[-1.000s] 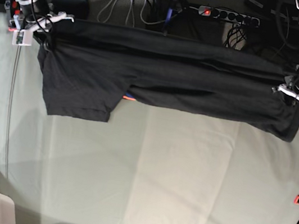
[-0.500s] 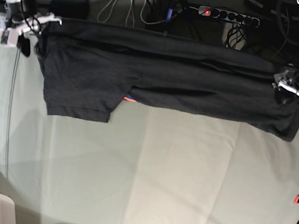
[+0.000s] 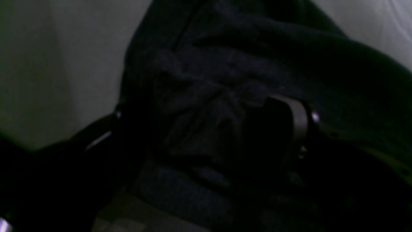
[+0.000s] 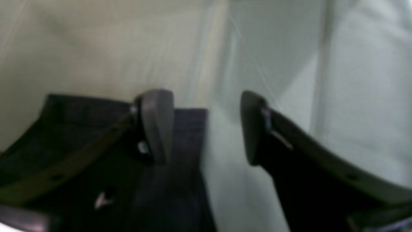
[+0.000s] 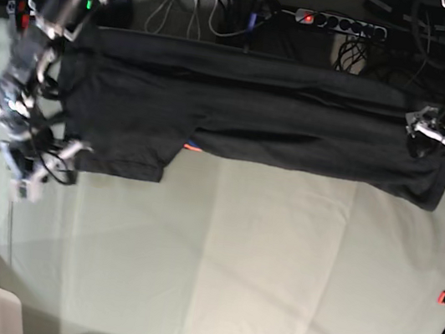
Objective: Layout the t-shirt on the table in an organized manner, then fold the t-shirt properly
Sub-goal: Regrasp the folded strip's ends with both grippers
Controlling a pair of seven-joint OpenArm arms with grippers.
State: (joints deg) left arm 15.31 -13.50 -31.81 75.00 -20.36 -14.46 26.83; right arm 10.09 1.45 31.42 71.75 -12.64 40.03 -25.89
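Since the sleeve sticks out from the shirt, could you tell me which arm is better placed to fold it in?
Right. The right gripper, open, sits at the hem corner of the sleeve; the left gripper is at the far end of the shirt.

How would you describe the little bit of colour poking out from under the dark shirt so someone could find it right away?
On the pale grey-green cloth-covered table, the charcoal-black t-shirt stretches along the far edge. Follow its lower hem to where the sleeve meets the body: a small orange-and-blue sliver peeks out, the only bright colour on the fabric.
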